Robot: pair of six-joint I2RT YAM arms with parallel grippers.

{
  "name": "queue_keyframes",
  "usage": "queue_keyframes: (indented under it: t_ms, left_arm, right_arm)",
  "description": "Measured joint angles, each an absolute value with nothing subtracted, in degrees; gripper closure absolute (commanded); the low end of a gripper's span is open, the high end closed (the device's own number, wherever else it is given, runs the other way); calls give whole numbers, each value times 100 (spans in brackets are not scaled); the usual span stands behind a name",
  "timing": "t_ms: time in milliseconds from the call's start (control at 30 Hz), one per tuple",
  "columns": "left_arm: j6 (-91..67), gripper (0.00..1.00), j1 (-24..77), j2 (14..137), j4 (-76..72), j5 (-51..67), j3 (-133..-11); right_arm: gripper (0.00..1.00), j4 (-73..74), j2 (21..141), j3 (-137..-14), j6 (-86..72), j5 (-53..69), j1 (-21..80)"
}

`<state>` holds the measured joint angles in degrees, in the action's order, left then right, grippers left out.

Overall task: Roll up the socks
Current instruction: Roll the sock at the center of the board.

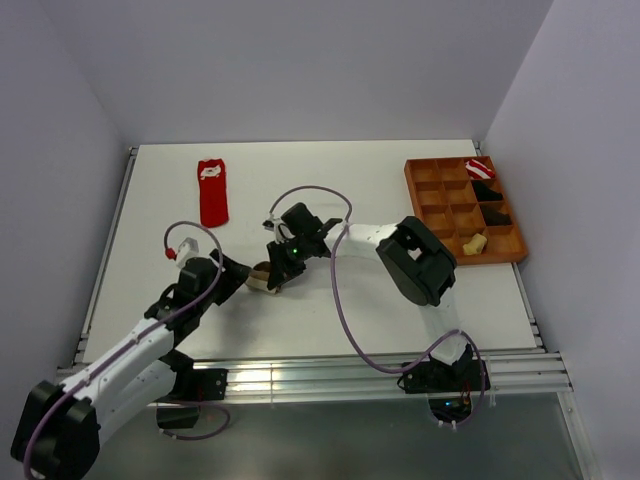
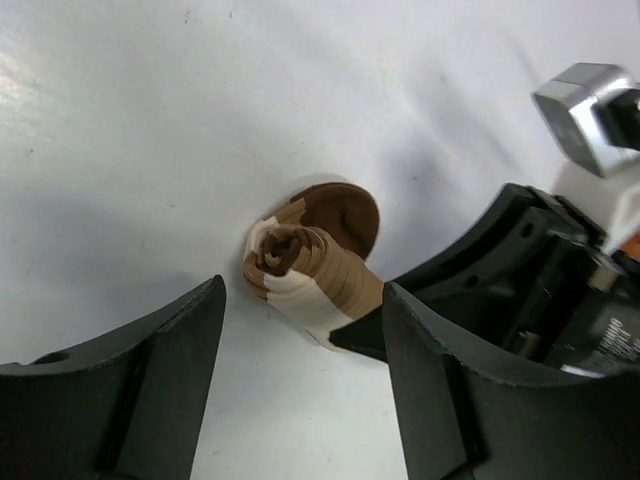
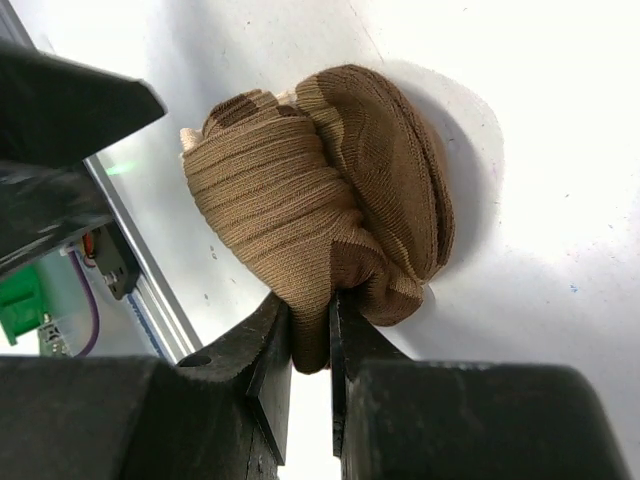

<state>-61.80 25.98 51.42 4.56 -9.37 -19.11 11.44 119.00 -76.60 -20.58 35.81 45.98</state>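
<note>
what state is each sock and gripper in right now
brown striped sock: rolled up, one fold pinched
right gripper: shut on the brown striped sock
left gripper: open, holding nothing
red sock: flat, unrolled
yellow sock: bundled, in a compartment of the tray

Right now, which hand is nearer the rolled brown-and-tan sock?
Right. The right hand is shut on a fold of the rolled brown-and-tan sock; the left hand is open just beside it, not gripping.
</note>
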Motion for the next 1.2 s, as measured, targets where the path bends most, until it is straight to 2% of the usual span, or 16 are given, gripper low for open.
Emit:
queue_keyframes:
  t_ms: [100,300,567,833,1133,1200]
  left_arm:
    - [-6427,20,2598,4364,344,-928,-1459]
    - [-6674,18,2600,3970,-213,-735,-808]
    - [-6775,24,2609,4893,-1162,-631,-587]
    - [-6825,35,2609,5623,-1911,-626,-587]
    - [-6814,34,2606,6241,-2615,-523,-613]
    - [-6805,41,2606,6313,-2679,-493,-626]
  right_arm:
    - [100,1184,11922,-7686,-2097,3625,4598]
    - [100,1168,12060,-7743,-2283,3966,4598]
    - [100,1122,12197,-7769,-2532,4359,4598]
    - [100,1035,12296,-7758,-2749,4678,4582]
    - [100,521,12418,-7542,-3164,5177,4410]
    - [100,419,12466,-7511,-3258,5295,4366]
